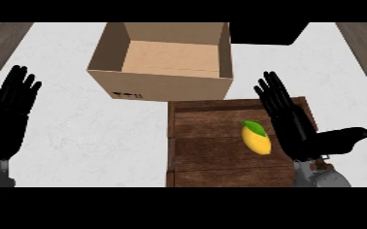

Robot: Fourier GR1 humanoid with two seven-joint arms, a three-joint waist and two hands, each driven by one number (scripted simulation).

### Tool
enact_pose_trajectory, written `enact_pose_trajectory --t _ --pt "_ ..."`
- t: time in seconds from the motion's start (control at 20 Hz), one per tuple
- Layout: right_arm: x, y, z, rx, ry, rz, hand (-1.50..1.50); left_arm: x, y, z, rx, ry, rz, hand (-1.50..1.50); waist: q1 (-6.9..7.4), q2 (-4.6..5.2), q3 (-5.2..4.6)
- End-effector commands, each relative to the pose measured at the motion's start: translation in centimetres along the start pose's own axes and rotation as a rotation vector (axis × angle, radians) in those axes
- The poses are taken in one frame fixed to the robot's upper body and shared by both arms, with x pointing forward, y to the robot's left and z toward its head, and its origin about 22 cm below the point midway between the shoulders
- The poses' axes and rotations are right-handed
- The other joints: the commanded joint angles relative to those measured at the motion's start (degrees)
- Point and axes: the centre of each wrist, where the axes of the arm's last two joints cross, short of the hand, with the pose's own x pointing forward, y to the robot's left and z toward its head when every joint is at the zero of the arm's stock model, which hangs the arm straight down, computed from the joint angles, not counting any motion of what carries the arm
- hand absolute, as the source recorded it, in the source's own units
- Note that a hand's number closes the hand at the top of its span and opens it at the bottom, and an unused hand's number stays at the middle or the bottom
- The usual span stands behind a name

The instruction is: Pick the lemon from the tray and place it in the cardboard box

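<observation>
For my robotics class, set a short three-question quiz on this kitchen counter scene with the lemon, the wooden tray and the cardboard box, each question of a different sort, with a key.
1. True or false: the lemon already lies inside the cardboard box.
2. Multiple choice: the right hand is A) curled round the lemon, B) open over the tray beside the lemon, C) inside the box.
3. Fill the gap: the left hand rests open at the view's ____ edge.

Key
1. False: it lies on the tray.
2. B: its fingers are straight, to the lemon's right.
3. Left.
</observation>
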Motion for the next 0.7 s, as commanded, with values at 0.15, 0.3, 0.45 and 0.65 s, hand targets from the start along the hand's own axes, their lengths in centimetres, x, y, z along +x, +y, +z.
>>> enact_pose_trajectory --t 0.15,0.3,0.45,0.65 --pt "2.3 0.3 -2.2 0.528 0.022 0.105 -1.50 -0.7 2.6 -0.5 0.049 0.017 -0.320 0.00 0.40 1.34 1.56" --pt "10.3 1.4 -4.4 0.703 -0.276 0.533 -1.50 -1.8 2.8 0.2 0.026 0.075 -0.342 0.00 2.09 -2.73 0.49" --pt "8.8 -0.6 -4.0 0.916 -0.141 0.734 -1.50 -1.9 2.9 -0.2 0.024 0.073 -0.444 0.00 0.99 1.65 1.70" --pt "3.1 -6.2 -3.4 0.951 -0.149 0.317 -1.50 -2.7 2.2 -1.3 0.047 0.089 -0.472 0.00 0.24 2.45 1.79"
